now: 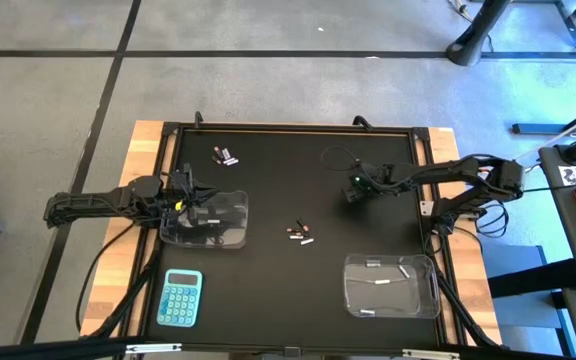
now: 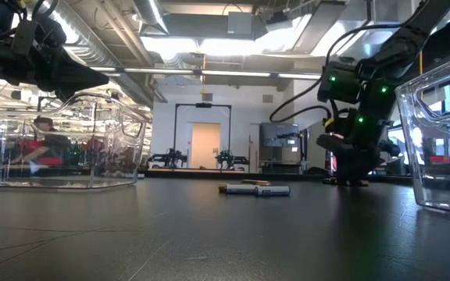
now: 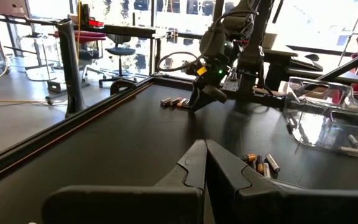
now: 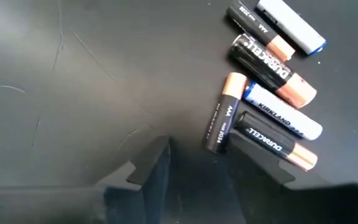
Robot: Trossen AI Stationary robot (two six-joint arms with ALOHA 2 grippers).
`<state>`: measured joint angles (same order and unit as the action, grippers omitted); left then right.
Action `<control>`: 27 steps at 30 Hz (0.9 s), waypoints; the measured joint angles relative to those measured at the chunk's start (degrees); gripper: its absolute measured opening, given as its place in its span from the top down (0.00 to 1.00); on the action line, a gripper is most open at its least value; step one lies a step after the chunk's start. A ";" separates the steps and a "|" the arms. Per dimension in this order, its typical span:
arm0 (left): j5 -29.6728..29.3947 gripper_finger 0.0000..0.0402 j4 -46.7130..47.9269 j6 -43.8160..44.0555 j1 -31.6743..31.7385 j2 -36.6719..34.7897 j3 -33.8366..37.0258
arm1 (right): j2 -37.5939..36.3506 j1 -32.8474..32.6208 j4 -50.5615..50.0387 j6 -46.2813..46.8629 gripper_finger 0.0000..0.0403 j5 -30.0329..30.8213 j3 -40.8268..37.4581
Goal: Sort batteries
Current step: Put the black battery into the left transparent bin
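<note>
Left gripper [image 3: 205,163] showing fingers pressed together over black table [image 3: 123,140]. Batteries [image 3: 260,163] lying just beyond fingertips. Right gripper [image 3: 205,93] standing farther off beside another battery cluster [image 3: 173,102]. Clear tub [image 3: 328,121] sitting nearby.

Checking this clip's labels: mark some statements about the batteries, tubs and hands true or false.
1. Silvery-white batteries lie in the tub on the right arm's side. True.
2. The blue calculator sits inside a tub. False: it lies on the bare table.
3. The right hand is open beside a cluster of batteries. True.
4. The left hand is spread wide. False: its fingers are shut together.
</note>
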<state>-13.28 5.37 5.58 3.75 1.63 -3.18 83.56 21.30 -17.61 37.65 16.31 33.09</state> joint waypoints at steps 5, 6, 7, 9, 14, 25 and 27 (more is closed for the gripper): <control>0.00 1.00 0.00 0.00 0.00 0.01 0.00 | 0.18 0.20 0.42 -1.08 0.76 -0.44 0.01; 0.00 1.00 0.00 -0.02 0.00 0.00 0.00 | 0.20 0.20 0.46 -2.06 0.80 -0.41 0.01; 0.00 1.00 0.00 -0.02 0.00 0.02 0.00 | 0.20 0.17 0.48 -3.31 0.84 -0.09 0.01; 0.00 1.00 0.00 -0.01 0.01 0.02 0.00 | 0.25 0.04 0.57 -5.86 0.93 0.60 0.00; 0.00 1.00 0.00 -0.01 0.00 0.02 0.00 | 0.31 -0.97 -0.45 -9.59 0.97 0.59 1.55; 0.00 1.00 0.00 -0.02 0.00 0.01 0.00 | 0.22 -7.52 1.03 -16.79 0.99 -2.61 7.87; 0.00 1.00 0.00 -0.01 0.00 0.02 0.00 | 0.25 -7.32 0.65 -14.68 0.98 -1.70 7.84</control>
<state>-13.28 5.37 5.58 3.75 1.64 -3.18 83.81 13.98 -16.96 22.97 14.61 40.93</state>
